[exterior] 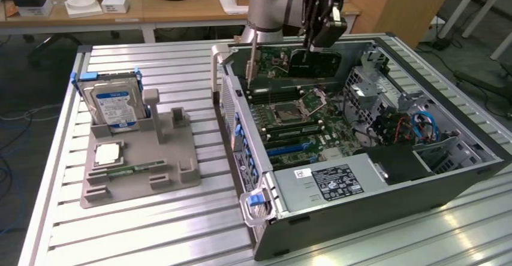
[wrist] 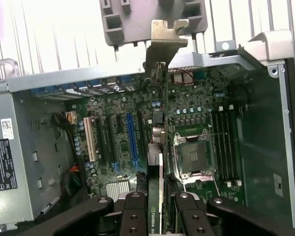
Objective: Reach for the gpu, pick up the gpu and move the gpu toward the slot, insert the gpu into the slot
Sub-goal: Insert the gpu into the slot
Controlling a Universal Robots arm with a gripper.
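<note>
- The dark-grey metal computer case [exterior: 384, 212] lies open (whole top face free). The black robot hand [exterior: 318, 41] hangs over it, clamping the thin dark gpu card [exterior: 308, 62].
- Its silver end bracket [exterior: 252, 62] sits near the case's rear wall.
- A silver labelled power-supply box [exterior: 332, 185] and blue cables [exterior: 424, 125] crowd the other end.
- The slatted aluminium surface [exterior: 192, 218] beside the case holds a grey tray of parts.

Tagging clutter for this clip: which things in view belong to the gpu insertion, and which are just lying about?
In the job: gripper, shut on the gpu; expansion slots; open computer case.
Lying about: hard drive, CPU chip, grey holder tray.
</note>
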